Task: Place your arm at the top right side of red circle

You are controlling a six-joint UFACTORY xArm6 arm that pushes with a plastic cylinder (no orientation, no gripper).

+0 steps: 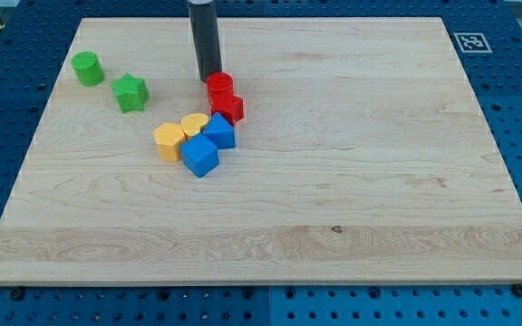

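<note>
The red circle [220,86] is a short red cylinder on the wooden board, in the upper left-middle of the view. My tip [208,78] stands at its top left edge, touching or nearly touching it. The dark rod rises straight up out of the view's top. A second red block [228,108] of unclear shape sits right below the red circle, touching it.
A yellow hexagon [168,141], a yellow heart [195,124], a blue block [219,130] and a blue cube [200,156] cluster below the red blocks. A green cylinder [87,69] and a green star [130,92] lie at the view's upper left. A marker tag [468,42] is at the top right.
</note>
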